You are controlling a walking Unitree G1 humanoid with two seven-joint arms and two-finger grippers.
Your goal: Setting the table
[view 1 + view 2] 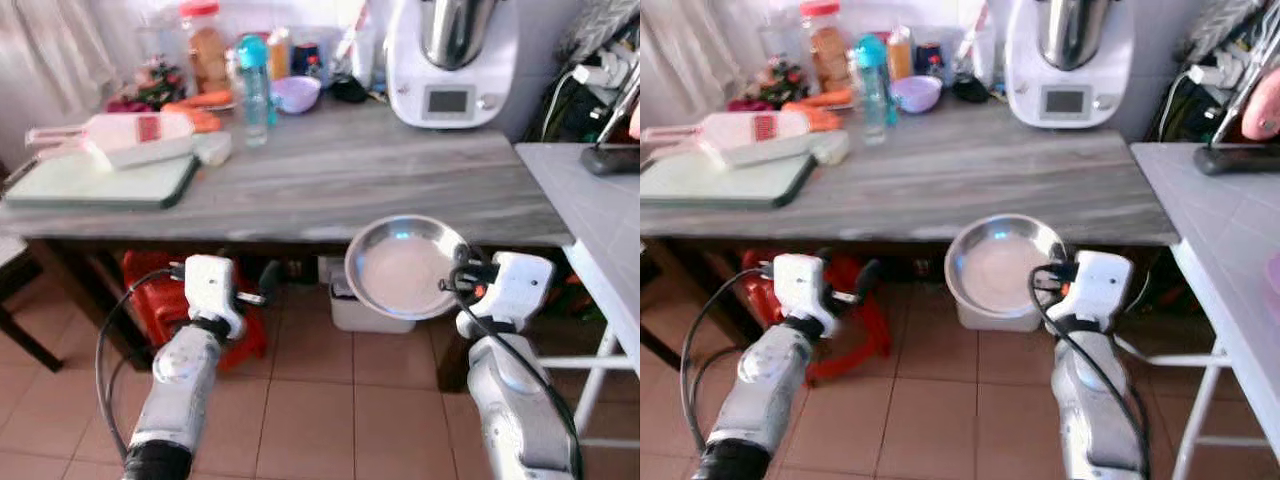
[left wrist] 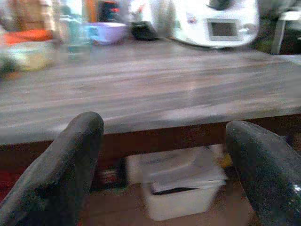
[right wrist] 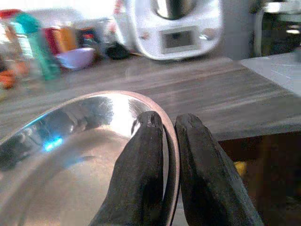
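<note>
Grey wood-grain desk (image 1: 330, 180) spans upper half of frame. White kitchen machine (image 1: 447, 62) upper right, on desk's far edge. Green cutting board (image 1: 100, 182) at left. White storage box (image 1: 365, 310) on floor under desk. Steel plate (image 1: 405, 266) centre-right, tilted, in front of desk's near edge (not on it). Right hand (image 3: 170, 136) clenched on plate rim. Left hand (image 1: 255, 288) lower left, fingers (image 2: 70, 160) spread apart, grasping nothing.
</note>
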